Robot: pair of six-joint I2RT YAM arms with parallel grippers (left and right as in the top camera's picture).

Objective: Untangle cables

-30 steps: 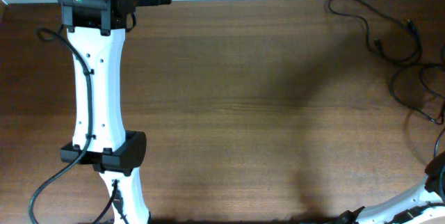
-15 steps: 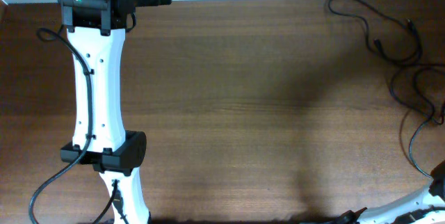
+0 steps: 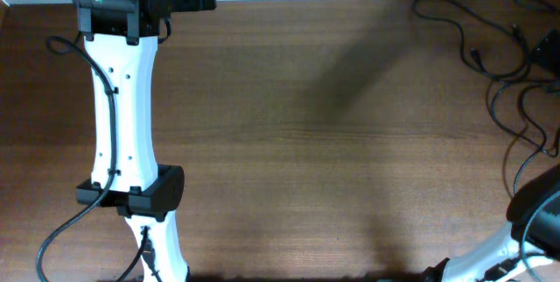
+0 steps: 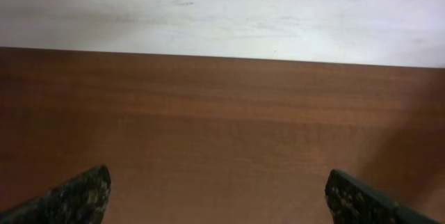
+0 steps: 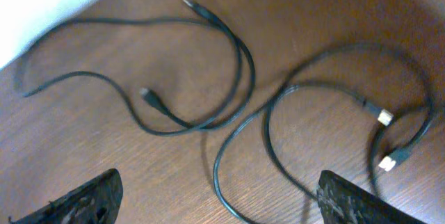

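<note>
Cables, place: two thin black cables (image 3: 472, 45) lie loose by the far right corner of the surface (image 3: 306, 142) and trail down its right edge.
Left cable: in the right wrist view the left cable (image 5: 247, 71) makes one open curl. Both of its small plugs (image 5: 147, 97) lie free on the wood.
Right cable: the right cable (image 5: 361, 45) is coiled in overlapping loops and crosses itself. Its two silvery plug tips (image 5: 384, 118) sit close together inside the coil.
Contact between them: the two cords come just beside each other near the middle of that view. I cannot tell whether they touch or cross there.
Right jaws: spread wide and holding nothing. Only the two dark fingertips (image 5: 83, 196) show, at the lower corners of the view.
Left jaws: also spread wide and empty, with their fingertips (image 4: 76, 196) over bare wood facing the pale wall (image 4: 222, 8).
Key relation: the cables lie straight ahead of the right jaws and below them. The heap's long run goes crosswise to the jaws, so one curl sits toward each fingertip.
Nearer arm: the right arm (image 3: 503, 251) rises from the near right corner on the cables' own side. The left arm (image 3: 122, 98) reaches to the far left corner, well apart from them.
Next move, as I judge it: the right jaws should drop onto a single strand where the two cords run closest, then draw it away from the other.
</note>
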